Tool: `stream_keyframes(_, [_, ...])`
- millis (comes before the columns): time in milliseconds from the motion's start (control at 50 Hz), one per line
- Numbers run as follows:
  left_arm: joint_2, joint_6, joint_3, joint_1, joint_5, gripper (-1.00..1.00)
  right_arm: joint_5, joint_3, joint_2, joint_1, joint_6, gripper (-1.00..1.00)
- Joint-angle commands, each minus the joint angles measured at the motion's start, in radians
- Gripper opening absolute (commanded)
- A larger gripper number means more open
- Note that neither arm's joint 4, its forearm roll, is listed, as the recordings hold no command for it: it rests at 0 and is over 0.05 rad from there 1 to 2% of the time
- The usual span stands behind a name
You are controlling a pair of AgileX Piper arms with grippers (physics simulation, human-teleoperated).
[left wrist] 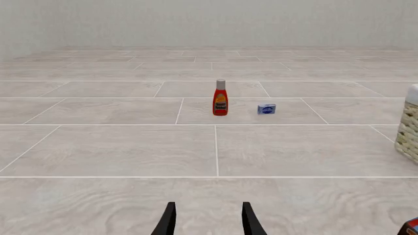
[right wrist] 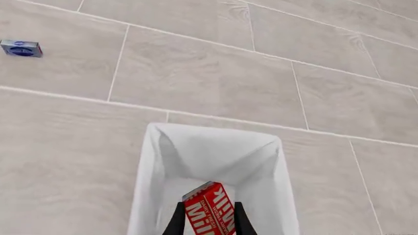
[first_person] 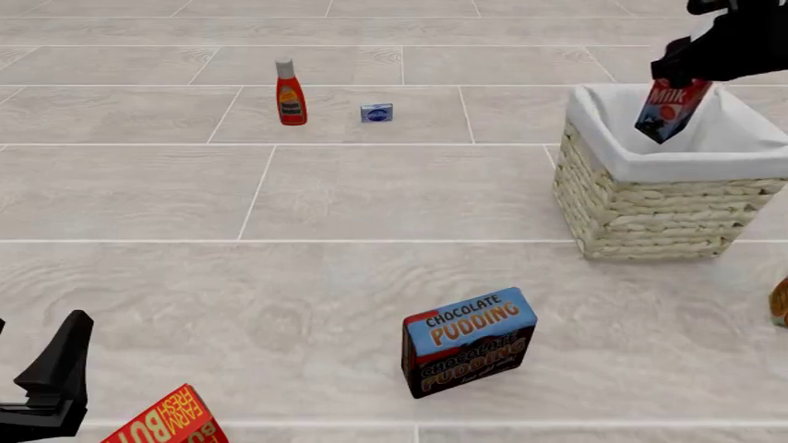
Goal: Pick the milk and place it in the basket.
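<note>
The milk (first_person: 671, 109), a small red carton with white lettering and a dark blue bottom, hangs tilted over the open top of the basket (first_person: 652, 208), a large cream wicker basket with white cloth lining. My right gripper (first_person: 689, 63) is shut on the milk's top. In the right wrist view the milk (right wrist: 209, 215) sits between the fingers, above the basket's white lining (right wrist: 216, 161). My left gripper (left wrist: 207, 223) is open and empty, low near the front left (first_person: 55, 374).
A red ketchup bottle (first_person: 290, 92) and a small blue box (first_person: 376, 113) stand at the back. A Chocolate Pudding box (first_person: 468, 341) stands at front centre. A red box (first_person: 166, 423) lies by the left gripper. The basket's edge shows in the left wrist view (left wrist: 410, 127).
</note>
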Motion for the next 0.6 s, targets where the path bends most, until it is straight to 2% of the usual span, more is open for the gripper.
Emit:
stream_keyframes(20, [0.000,0.000,0.000,0.000,0.000,1.00,-0.039,-0.009,0.039,-0.008,0.033,-1.00])
stream_keyframes(600, [0.000,0.000,0.000,0.000,0.000,1.00,-0.106,0.048,0.102,-0.014,0.050,-1.00])
